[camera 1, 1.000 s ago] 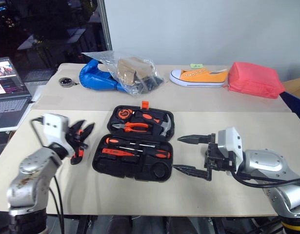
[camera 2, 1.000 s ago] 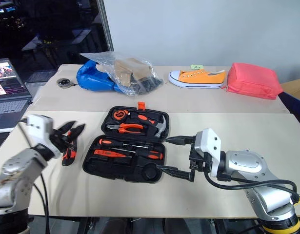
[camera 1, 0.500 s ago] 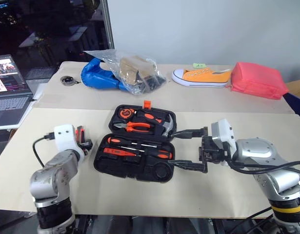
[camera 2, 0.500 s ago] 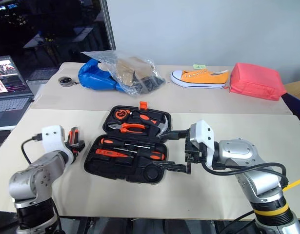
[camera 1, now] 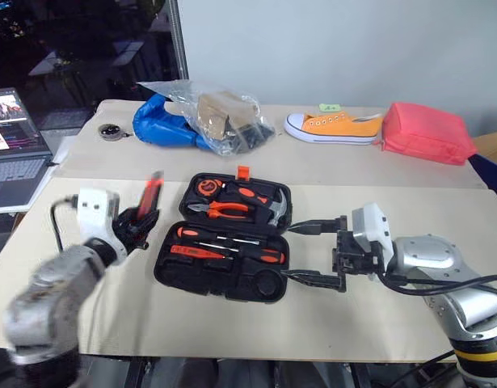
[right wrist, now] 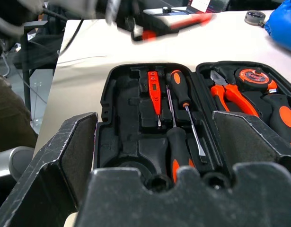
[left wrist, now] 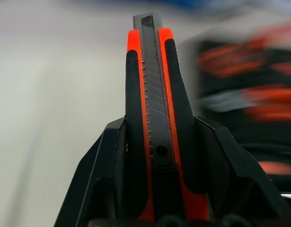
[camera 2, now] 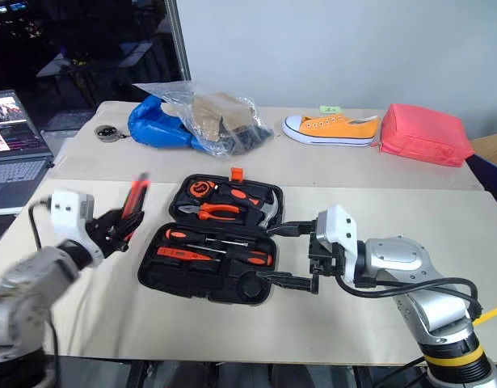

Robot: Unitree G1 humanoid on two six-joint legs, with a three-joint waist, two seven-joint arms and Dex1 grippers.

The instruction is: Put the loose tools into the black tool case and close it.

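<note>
- The case (camera 1: 224,238) lies open in the middle of the surface (camera 1: 377,315).
- Inside it, two screwdrivers (right wrist: 180,120) and a thin red tester (right wrist: 154,90) lie side by side in the near half.
- The pliers (camera 1: 224,209) and the hammer (camera 1: 271,208) sit in the far half.
- The knife (left wrist: 154,113) is up in the air, left of the case, with its tip pointing up.
- The left end effector (camera 1: 136,225) is squeezed shut on the knife, one finger on each side.
- The right end effector (camera 1: 317,253) is wide open and holds nothing. It points at the right edge of the case, very near it.
- Far back on the surface lie a blue boxing glove, a shoe (camera 1: 333,128) and a red pouch (camera 1: 426,132).
- A laptop (camera 1: 14,153) sits off to the left.
</note>
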